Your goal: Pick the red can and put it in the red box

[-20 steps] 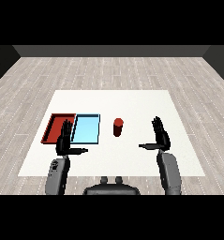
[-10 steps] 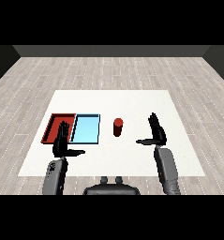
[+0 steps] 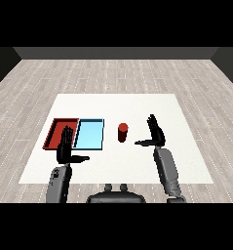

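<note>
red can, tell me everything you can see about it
The red can is a small plain cylinder, uniformly red with a brighter top face and no visible label. It stands upright on the white table, just right of the blue tray and apart from it. Nothing touches it: the right robot hand is open to its right with a gap between, thumb pointing toward the can. Material cannot be told.

Bare test room: white table on grey plank floor.
</note>
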Controlling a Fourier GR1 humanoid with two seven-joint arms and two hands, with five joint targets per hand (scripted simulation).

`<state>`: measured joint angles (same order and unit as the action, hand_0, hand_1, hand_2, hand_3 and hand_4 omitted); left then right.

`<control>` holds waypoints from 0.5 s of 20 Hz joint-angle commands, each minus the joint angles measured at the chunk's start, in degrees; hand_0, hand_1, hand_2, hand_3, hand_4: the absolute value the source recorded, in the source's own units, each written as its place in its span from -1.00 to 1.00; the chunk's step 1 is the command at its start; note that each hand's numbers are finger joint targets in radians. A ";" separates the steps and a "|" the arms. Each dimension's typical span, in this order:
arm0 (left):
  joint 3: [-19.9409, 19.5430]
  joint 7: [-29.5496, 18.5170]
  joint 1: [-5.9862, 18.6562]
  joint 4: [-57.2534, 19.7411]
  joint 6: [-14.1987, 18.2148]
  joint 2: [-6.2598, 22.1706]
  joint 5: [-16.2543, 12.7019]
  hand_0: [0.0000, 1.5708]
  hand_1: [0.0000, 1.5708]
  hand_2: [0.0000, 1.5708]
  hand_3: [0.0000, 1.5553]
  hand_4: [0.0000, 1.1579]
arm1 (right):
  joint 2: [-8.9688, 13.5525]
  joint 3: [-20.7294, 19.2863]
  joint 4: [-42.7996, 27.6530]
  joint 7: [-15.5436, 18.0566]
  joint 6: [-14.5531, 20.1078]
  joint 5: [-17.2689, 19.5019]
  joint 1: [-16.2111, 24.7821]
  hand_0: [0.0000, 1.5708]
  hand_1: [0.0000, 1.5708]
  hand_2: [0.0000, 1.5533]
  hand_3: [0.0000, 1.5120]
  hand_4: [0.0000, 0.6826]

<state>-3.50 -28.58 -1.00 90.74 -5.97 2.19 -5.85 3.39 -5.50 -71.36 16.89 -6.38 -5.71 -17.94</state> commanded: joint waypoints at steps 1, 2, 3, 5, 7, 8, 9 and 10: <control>-0.98 1.42 4.50 -3.37 0.93 -0.11 -0.50 -1.00 -1.00 -1.00 -1.00 -1.00 | -0.48 -1.85 11.06 4.77 -3.07 -2.31 -4.58 -1.00 -1.00 -1.00 -1.00 -1.00; -2.47 1.68 0.90 0.28 -2.26 2.56 -2.61 -1.00 -1.00 -1.00 -1.00 -1.00 | -1.49 -0.66 4.64 0.34 -0.70 -2.51 -3.04 -1.00 -1.00 -1.00 -1.00 -1.00; 1.07 2.17 -1.54 3.74 0.85 -0.62 0.22 -1.00 -1.00 -1.00 -1.00 -1.00 | -0.83 -2.11 6.29 -0.81 0.41 -3.09 -4.95 -1.00 -1.00 -1.00 -1.00 -1.00; -2.52 4.72 0.58 3.14 -0.61 2.34 -2.62 -1.00 -1.00 -1.00 -1.00 -1.00 | -3.27 3.06 11.33 4.58 2.61 -3.72 -3.78 -1.00 -1.00 -1.00 -1.00 -1.00; 0.66 3.20 -2.05 5.12 1.13 -0.29 0.13 -1.00 -1.00 -1.00 -1.00 -1.00 | -2.02 -0.78 11.72 3.69 -1.16 -4.09 -5.04 -1.00 -1.00 -1.00 -1.00 -1.00; -1.50 1.97 0.97 0.65 -0.65 1.26 -1.46 -1.00 -1.00 -1.00 -1.00 -1.00 | -3.31 1.00 17.72 8.47 1.57 -3.21 -6.42 -1.00 -1.00 -1.00 -1.00 -1.00; 0.63 3.60 -1.01 3.64 1.44 -0.24 0.54 -1.00 -1.00 -1.00 -1.00 -1.00 | -2.21 -0.50 16.56 7.01 -0.26 -3.01 -6.38 -1.00 -1.00 -1.00 -1.00 -1.00; -2.22 6.04 0.19 5.04 0.05 2.08 -2.24 -1.00 -1.00 -1.00 -1.00 -1.00 | -2.43 -1.09 19.61 8.87 -0.12 -2.88 -8.49 -1.00 -1.00 -1.00 -1.00 -1.00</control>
<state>-4.15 -25.52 -1.42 93.69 -5.70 2.92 -6.61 1.20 -5.83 -57.64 22.47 -6.38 -8.63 -23.59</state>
